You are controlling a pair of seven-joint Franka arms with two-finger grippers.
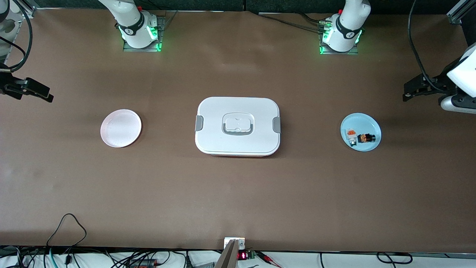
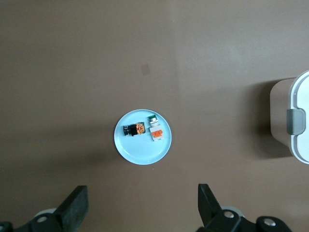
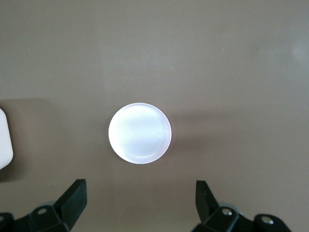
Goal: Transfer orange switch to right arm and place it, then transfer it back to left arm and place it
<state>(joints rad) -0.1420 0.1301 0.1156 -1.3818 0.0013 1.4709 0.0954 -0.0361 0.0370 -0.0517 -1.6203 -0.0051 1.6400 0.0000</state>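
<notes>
The orange switch (image 1: 366,138), a tiny black cylinder with an orange cap, lies on its side on a light blue plate (image 1: 369,124) toward the left arm's end of the table. It also shows in the left wrist view (image 2: 134,129). The white box (image 1: 238,126) with grey clips stands at the table's middle. My left gripper (image 1: 412,91) hangs high over the table's end beside the blue plate, open and empty (image 2: 141,192). My right gripper (image 1: 39,91) hangs high at the right arm's end, open and empty (image 3: 140,187).
A small white block with an orange patch (image 1: 350,134) lies beside the switch on the blue plate (image 2: 142,152). An empty pink plate (image 1: 121,128) sits toward the right arm's end and shows in the right wrist view (image 3: 140,134). Cables run along the table's near edge.
</notes>
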